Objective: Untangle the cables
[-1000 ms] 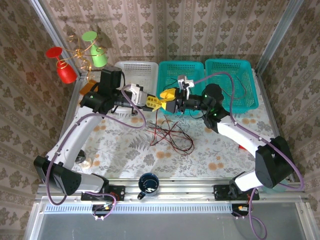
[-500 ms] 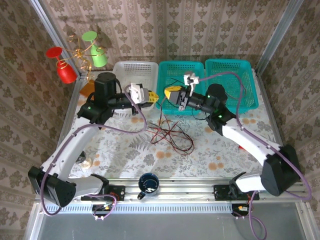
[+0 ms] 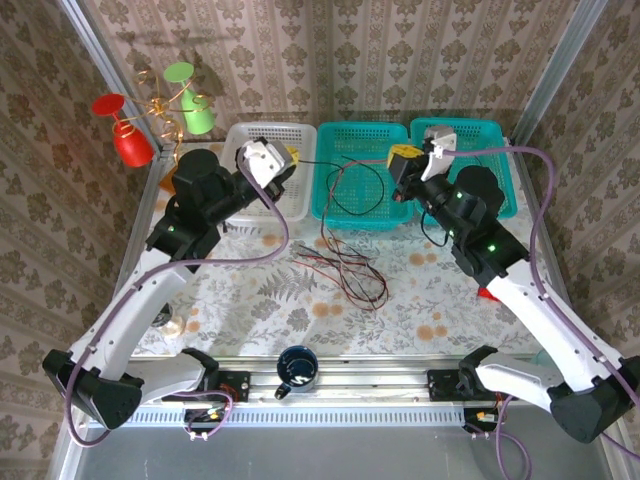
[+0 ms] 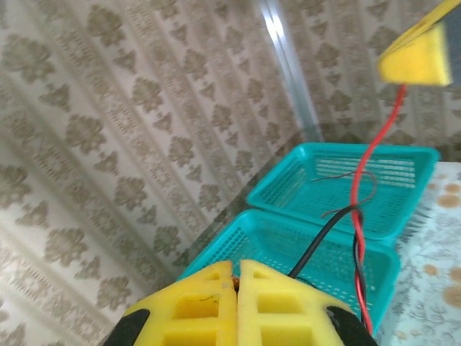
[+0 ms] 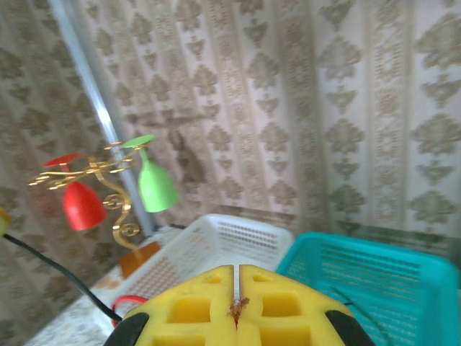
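Observation:
A tangle of thin red and black cables (image 3: 345, 265) lies on the floral table in the top view. My left gripper (image 3: 287, 158) hangs over the white basket, and its yellow fingers (image 4: 288, 303) are shut on the stripped end of a black cable (image 4: 320, 241). My right gripper (image 3: 398, 160) hangs over the teal baskets and is shut on a red cable (image 4: 374, 144), with a copper end pinched between its pads (image 5: 194, 310). A black loop (image 3: 357, 190) sags between the two grippers. The red and black strands twist together lower down.
A white basket (image 3: 262, 130) and two teal baskets (image 3: 365, 128) (image 3: 470, 125) line the back. A gold spiral stand (image 3: 160, 105) with red and green cups is at back left. A dark mug (image 3: 297, 368) sits at the near edge.
Both grippers have risen and drawn apart, the right one swinging right over the teal baskets. The right gripper's jaws have closed. The cables now hang stretched between them.

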You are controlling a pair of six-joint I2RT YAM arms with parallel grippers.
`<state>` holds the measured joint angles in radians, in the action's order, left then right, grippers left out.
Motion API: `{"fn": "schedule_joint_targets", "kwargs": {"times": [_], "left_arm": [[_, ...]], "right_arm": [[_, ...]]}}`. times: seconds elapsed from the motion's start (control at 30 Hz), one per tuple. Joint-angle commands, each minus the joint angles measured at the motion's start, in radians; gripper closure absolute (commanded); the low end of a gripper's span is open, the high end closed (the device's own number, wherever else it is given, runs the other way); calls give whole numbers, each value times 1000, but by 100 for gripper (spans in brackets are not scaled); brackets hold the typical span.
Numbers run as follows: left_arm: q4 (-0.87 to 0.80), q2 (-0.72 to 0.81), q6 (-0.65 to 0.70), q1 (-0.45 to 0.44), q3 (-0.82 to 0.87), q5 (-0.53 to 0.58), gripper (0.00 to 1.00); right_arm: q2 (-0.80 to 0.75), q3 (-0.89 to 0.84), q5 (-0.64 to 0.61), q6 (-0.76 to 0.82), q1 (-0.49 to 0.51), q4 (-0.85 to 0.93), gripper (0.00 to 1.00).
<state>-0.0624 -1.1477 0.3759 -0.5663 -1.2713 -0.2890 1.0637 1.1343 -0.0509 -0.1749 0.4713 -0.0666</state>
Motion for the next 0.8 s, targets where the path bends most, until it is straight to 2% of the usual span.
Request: {"fn": "schedule_joint_targets", "kwargs": {"times": [0.0,0.13,0.3,0.53,0.77], "left_arm": [[20,11,-59,2,-37,184,100],[10,15,-75,5,-42,284,100],[25,36,-133,40,-28,391,100],[6,84,-154,103,-11,396,100],[-66,128,-196,241,25,303,100]], "right_arm": [[-37,48,-206,96,-5,79,100],[-58,58,-320,162,-6,82,100],[-83,51,-373,201,-28,73,100],[-131,26,-421,208,-94,65,100],[-145,21,-513,195,-192,102,100]]}}
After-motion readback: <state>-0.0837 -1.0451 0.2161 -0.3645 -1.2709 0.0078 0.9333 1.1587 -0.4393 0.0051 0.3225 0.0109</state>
